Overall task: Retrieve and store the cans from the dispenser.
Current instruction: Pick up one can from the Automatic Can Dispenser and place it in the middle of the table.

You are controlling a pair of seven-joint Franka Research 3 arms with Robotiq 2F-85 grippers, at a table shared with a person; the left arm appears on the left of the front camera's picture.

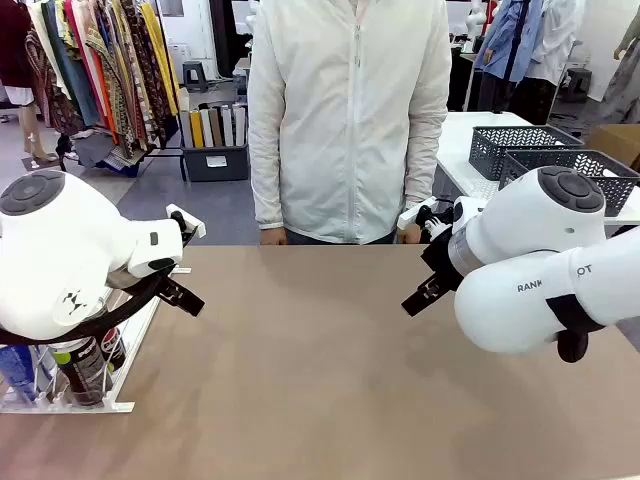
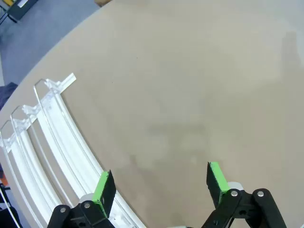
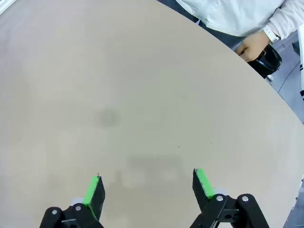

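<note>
– Left gripper (image 2: 160,183) first: how does it stand?

– Jaws spread wide, green pads (image 2: 102,186) well apart, nothing between them. It hangs over the bare tan table (image 1: 330,390) with one finger just above the edge of the dispenser (image 2: 50,137).

– And the right gripper (image 3: 147,186)?

– Same story, wide open and holding nothing. It's out over the right side of the table, well apart from the rack, pointing down at plain tabletop.

– Where's the dispenser from where you're standing?

– At the near left corner of the table, half hidden behind the left arm. White and clear rails run in side-by-side lanes, and the wrist camera shows their far ends with little clear clips.

– The cans?

– The cans (image 1: 84,371) sit in the rack at its near end, under the left arm's elbow. I can make out a black one with a silver top, another dark one beside it and a blue one (image 1: 16,372) at the very edge. Neither gripper touches them.

– Anyone else about?

– A person in a white jacket (image 1: 350,120) stands at the far side, hands at the table's edge. Dark mesh baskets (image 1: 520,146) sit on a white table behind, to the right.
</note>
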